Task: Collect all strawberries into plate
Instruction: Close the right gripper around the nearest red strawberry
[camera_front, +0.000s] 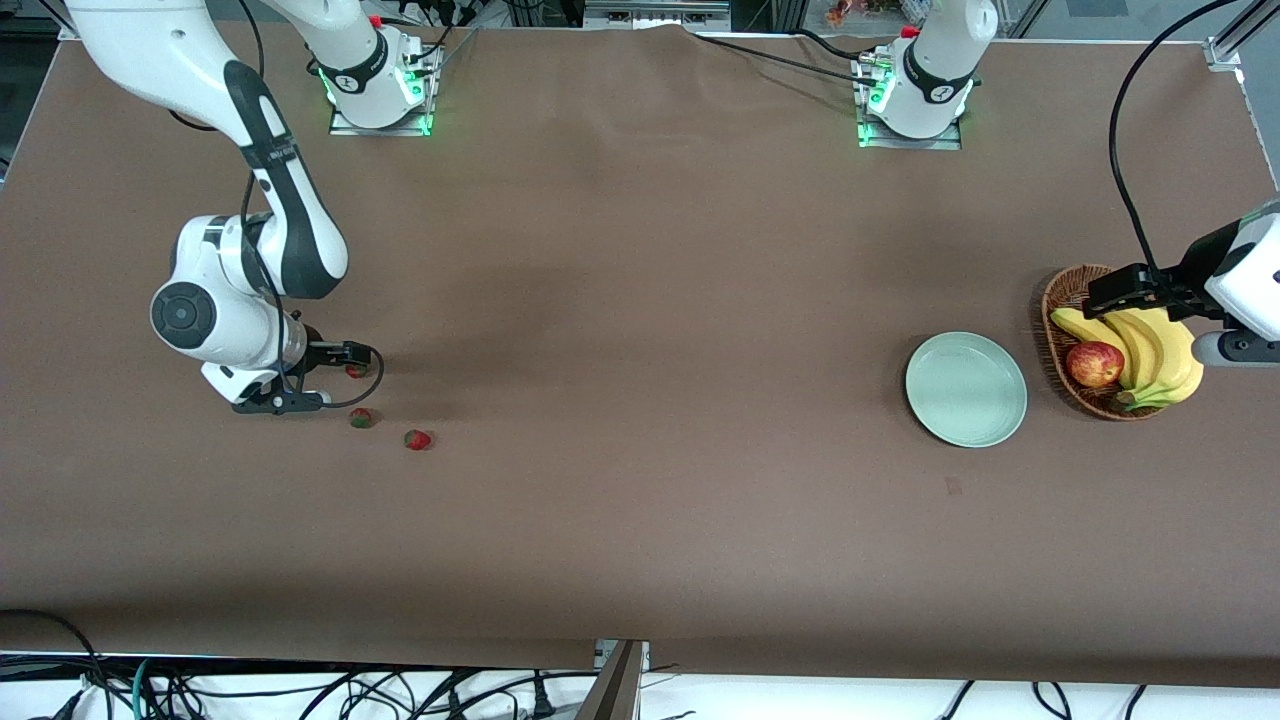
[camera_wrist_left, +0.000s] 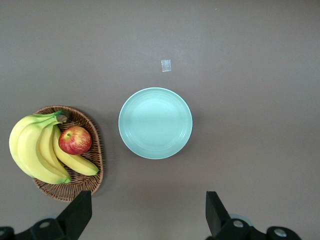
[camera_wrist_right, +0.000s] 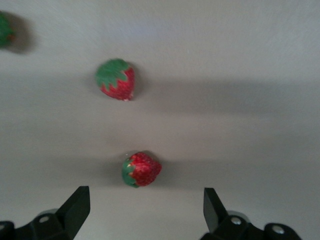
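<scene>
Three strawberries lie on the brown table toward the right arm's end: one (camera_front: 357, 371) right by my right gripper (camera_front: 328, 378), two more (camera_front: 361, 418) (camera_front: 417, 440) nearer the front camera. In the right wrist view the gripper (camera_wrist_right: 145, 210) is open and empty, low over the table, with the closest strawberry (camera_wrist_right: 141, 169) just ahead of its fingertips; another (camera_wrist_right: 116, 79) lies farther on and a third (camera_wrist_right: 5, 30) is cut by the edge. The mint-green plate (camera_front: 966, 389) (camera_wrist_left: 155, 123) is empty. My left gripper (camera_front: 1100, 297) (camera_wrist_left: 148, 215) is open, up over the basket.
A wicker basket (camera_front: 1062, 300) (camera_wrist_left: 95, 180) with bananas (camera_front: 1150, 350) and a red-yellow apple (camera_front: 1094, 363) stands beside the plate at the left arm's end. A small patch of tape (camera_front: 953, 486) (camera_wrist_left: 166, 65) lies near the plate, nearer the front camera.
</scene>
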